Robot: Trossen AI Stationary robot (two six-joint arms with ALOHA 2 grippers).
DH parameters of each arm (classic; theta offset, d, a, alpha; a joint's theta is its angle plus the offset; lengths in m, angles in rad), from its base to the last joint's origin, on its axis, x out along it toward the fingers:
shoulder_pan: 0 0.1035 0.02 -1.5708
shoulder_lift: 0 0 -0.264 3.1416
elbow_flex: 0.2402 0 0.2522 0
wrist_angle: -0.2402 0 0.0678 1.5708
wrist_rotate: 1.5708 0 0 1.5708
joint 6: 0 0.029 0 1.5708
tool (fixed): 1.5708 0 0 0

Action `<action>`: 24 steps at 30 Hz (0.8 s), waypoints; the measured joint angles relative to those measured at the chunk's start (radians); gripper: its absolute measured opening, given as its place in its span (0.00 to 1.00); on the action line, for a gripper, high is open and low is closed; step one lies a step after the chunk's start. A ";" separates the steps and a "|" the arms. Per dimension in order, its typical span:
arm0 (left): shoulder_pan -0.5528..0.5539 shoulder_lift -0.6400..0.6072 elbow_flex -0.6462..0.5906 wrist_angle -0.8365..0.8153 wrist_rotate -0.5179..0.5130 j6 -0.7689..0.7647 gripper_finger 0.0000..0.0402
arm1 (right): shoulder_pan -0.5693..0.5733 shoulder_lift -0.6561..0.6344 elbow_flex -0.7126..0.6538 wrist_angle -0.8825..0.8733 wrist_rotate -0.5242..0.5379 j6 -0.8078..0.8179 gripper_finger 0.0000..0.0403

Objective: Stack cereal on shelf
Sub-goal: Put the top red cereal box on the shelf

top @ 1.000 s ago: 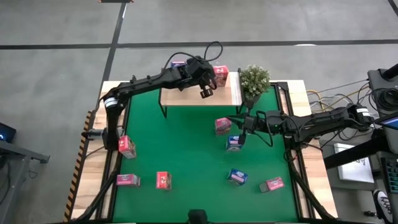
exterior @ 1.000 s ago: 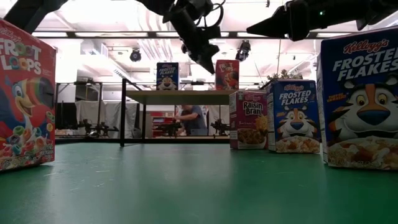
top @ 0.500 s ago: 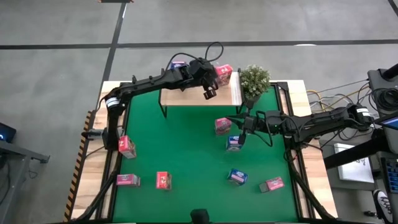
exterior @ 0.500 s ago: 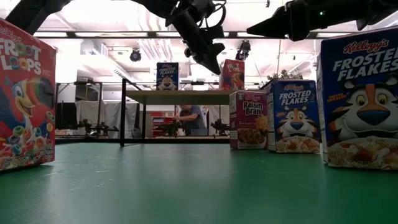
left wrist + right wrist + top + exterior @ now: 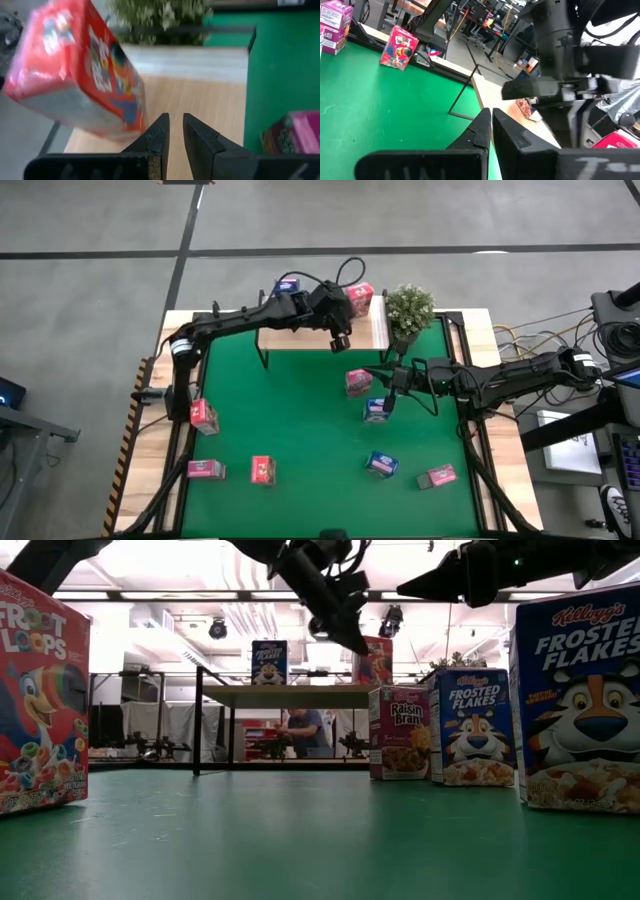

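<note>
The shelf (image 5: 300,335) stands at the far side of the green mat and carries a blue cereal box (image 5: 287,284) and a red one (image 5: 360,297), the blue one resting on its base, the red one tilted. My left gripper (image 5: 175,120) hovers over the shelf's right part, slanting down toward the right. Its fingers are nearly together with nothing between them, just beside the red box (image 5: 80,65). My right gripper (image 5: 372,371) waits shut and level above the mat, over a pink box (image 5: 358,382) and a blue box (image 5: 377,410). Several more cereal boxes stand on the mat. My left gripper has one finger (image 5: 156,131) close beside the red box's lower corner (image 5: 141,129), on the side toward the table's near edge. I cannot tell whether it touches the box. The box stands tilted on the shelf board.
A potted plant (image 5: 410,308) stands just right of the shelf. Boxes are scattered on the mat: red (image 5: 204,414), pink (image 5: 205,469), red (image 5: 263,469), blue (image 5: 381,464), pink (image 5: 438,476). Open mat lies in the middle (image 5: 300,410).
My left gripper has moved across the shelf mostly toward the table's near edge, sinking slightly and turning at the wrist, its fingers unchanged. The red box on the shelf has shifted a little to the right.
</note>
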 joint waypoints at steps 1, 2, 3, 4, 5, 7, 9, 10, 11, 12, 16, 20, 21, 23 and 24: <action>0.001 0.000 0.000 0.022 0.000 0.001 0.09 | 0.000 0.000 0.000 0.000 0.000 0.000 0.02; 0.005 0.000 0.000 0.045 -0.002 0.001 0.09 | 0.000 0.000 0.000 0.001 0.000 -0.002 0.02; 0.010 0.000 0.000 0.062 -0.006 0.003 0.09 | 0.000 0.000 0.000 0.001 0.000 -0.003 0.02; 0.016 0.000 -0.004 0.081 -0.016 0.006 0.09 | 0.000 0.000 0.000 0.001 0.000 -0.003 0.02; 0.020 0.000 -0.007 0.100 -0.031 0.005 0.09 | 0.000 0.000 0.000 0.001 0.000 -0.002 0.02; 0.030 0.000 -0.013 0.116 -0.064 0.000 0.09 | 0.000 0.000 0.000 0.001 0.000 0.000 0.02; 0.039 0.001 -0.014 0.119 -0.083 -0.005 0.09 | 0.000 0.000 0.000 0.001 0.000 0.000 0.02; 0.043 0.001 -0.015 0.122 -0.086 -0.006 0.09 | 0.000 0.000 0.000 0.001 0.000 0.001 0.02; 0.045 0.001 -0.020 0.132 -0.088 -0.006 0.09 | 0.000 0.000 0.000 0.001 0.000 0.001 0.02; 0.047 0.001 -0.028 0.145 -0.089 -0.006 0.09 | 0.000 0.000 0.000 0.001 0.000 0.001 0.02; 0.048 0.002 -0.048 0.158 -0.089 -0.006 0.09 | 0.000 0.000 0.000 0.001 0.000 0.001 0.02; 0.046 0.002 -0.060 0.165 -0.089 -0.006 0.09 | 0.000 0.000 0.000 0.001 0.000 0.001 0.02; 0.046 0.002 -0.066 0.163 -0.089 -0.006 0.09 | 0.000 0.000 0.000 0.001 0.000 0.001 0.02; 0.044 0.002 -0.079 0.166 -0.088 -0.006 0.09 | 0.000 0.000 0.000 0.001 0.000 0.001 0.02; 0.044 0.002 -0.088 0.177 -0.088 -0.005 0.09 | 0.000 0.000 0.000 0.001 0.000 0.001 0.02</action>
